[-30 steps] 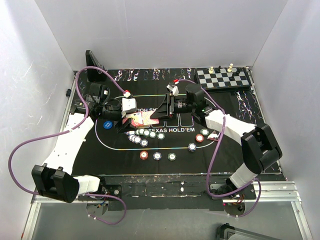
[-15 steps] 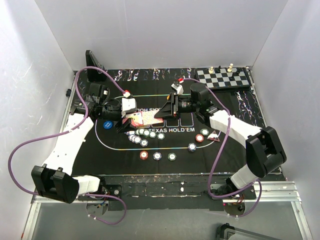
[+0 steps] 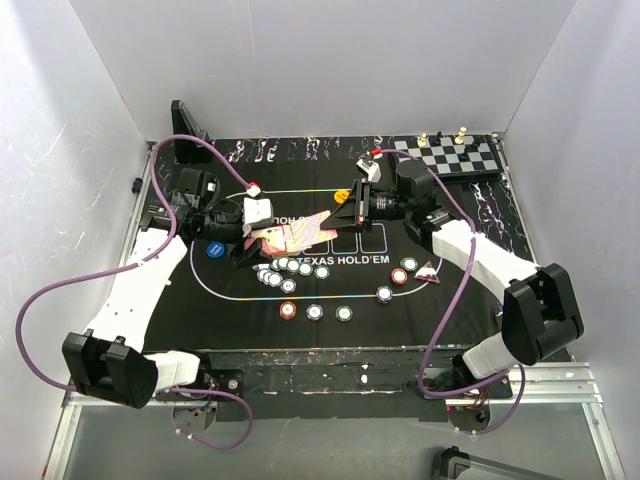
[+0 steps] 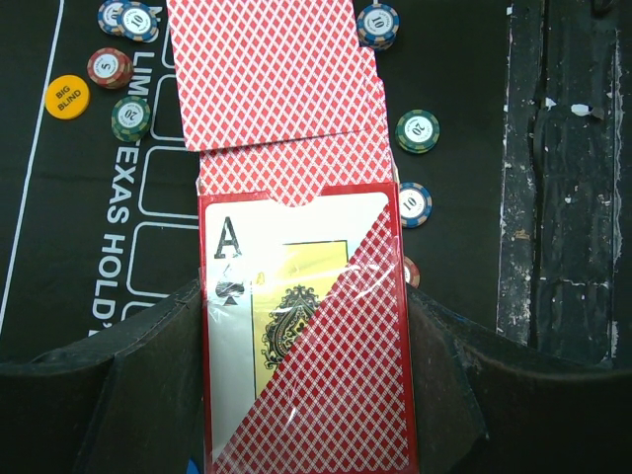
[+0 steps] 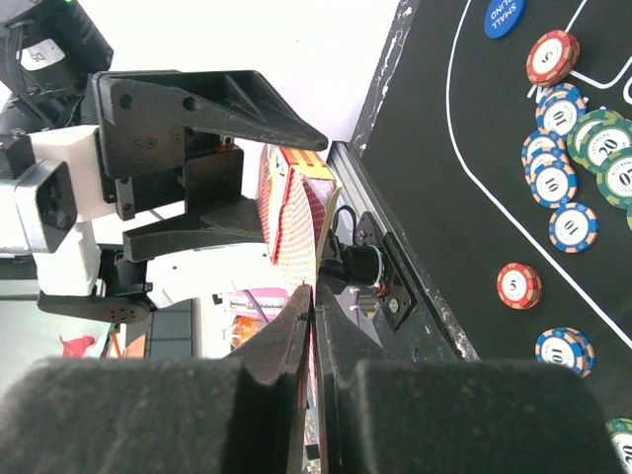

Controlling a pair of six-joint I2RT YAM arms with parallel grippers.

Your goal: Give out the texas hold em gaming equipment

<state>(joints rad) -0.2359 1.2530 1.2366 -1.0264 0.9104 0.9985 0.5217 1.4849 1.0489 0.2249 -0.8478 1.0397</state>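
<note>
- Left gripper (image 4: 301,296): jaws clamped on both sides of a glossy red box (image 4: 296,336), flat and rectangular, with an ace of spades printed on its face; over the 9 o'clock side of the black felt mat (image 3: 240,300).
- Right gripper (image 5: 310,306): fingers pinched together on the thin edge of a card (image 3: 308,234), red diamond-lattice back, jutting from the box mouth toward 3 o'clock.
- Round stripe-edged chips (image 3: 285,268): clustered flat on the felt at 5 o'clock of the box.
- Smooth blue disc (image 3: 213,250): at 9 o'clock of the box.
</note>
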